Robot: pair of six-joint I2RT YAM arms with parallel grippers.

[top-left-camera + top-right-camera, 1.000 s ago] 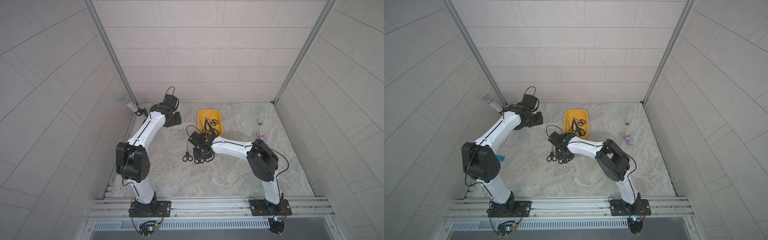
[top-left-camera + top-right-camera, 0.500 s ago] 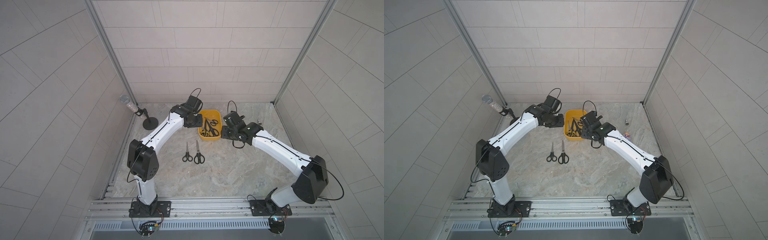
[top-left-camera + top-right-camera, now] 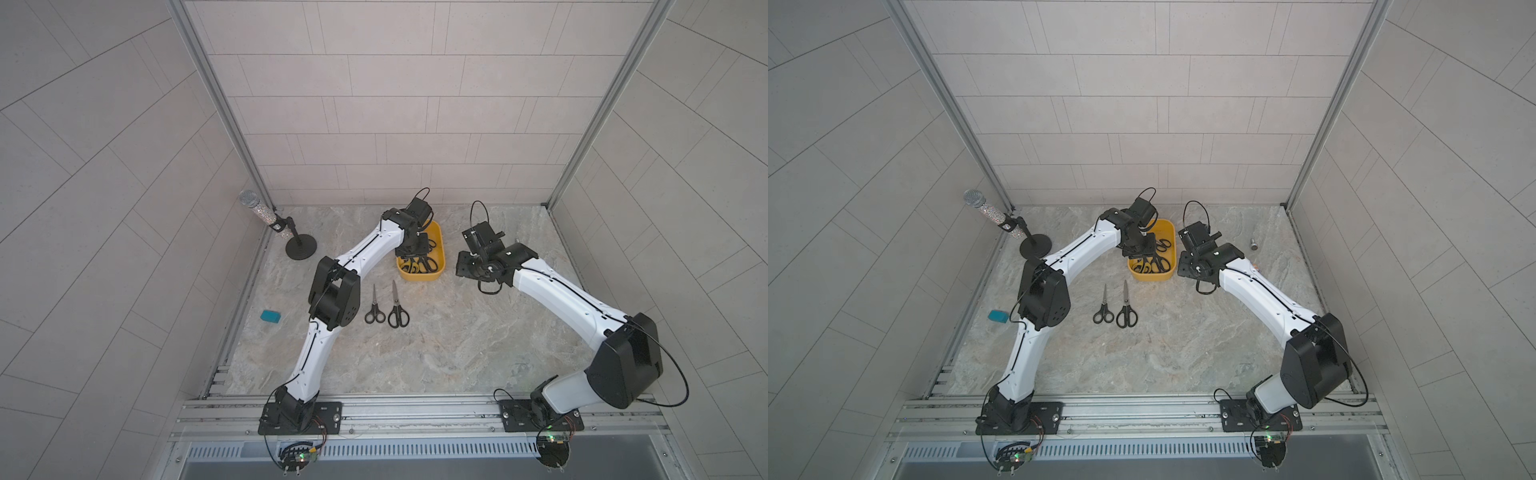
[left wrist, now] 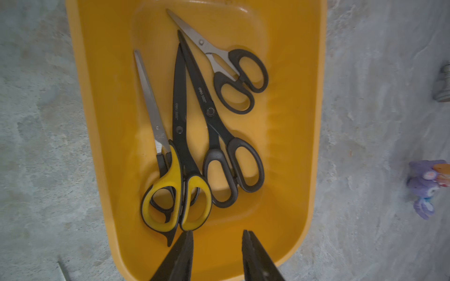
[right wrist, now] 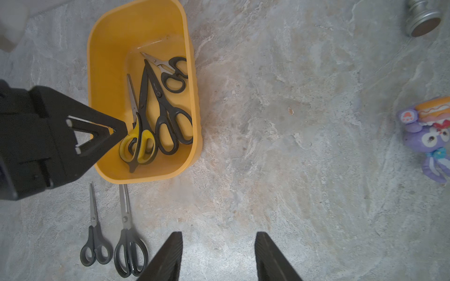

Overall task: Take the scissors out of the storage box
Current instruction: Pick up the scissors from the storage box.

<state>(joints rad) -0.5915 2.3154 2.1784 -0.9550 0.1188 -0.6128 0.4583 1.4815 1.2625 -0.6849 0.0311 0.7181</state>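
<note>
The yellow storage box [image 3: 419, 276] [image 3: 1150, 277] stands at the back middle of the table. Several scissors lie inside it, among them a yellow-and-black-handled pair [image 4: 168, 180] [image 5: 146, 136] and a long dark-bladed pair [image 4: 209, 112]. Two black-handled pairs lie on the table in front of the box, a small one [image 3: 374, 305] [image 5: 96, 240] and a larger one [image 3: 396, 305] [image 5: 129, 248]. My left gripper [image 4: 216, 233] [image 3: 411, 249] hangs open over the box, just by the yellow handles, holding nothing. My right gripper [image 5: 218, 234] [image 3: 467, 266] is open and empty over bare table right of the box.
A microphone on a black stand [image 3: 270, 218] stands at the back left. A teal block [image 3: 270, 316] lies left of the left arm. A purple plush toy [image 5: 428, 138] and a small metal weight [image 5: 423, 19] sit to the right of the box.
My right arm left a second pair of scissors beside the first and swung back to the right of the box, jaws wider. My left arm moved from the back left to over the box.
</note>
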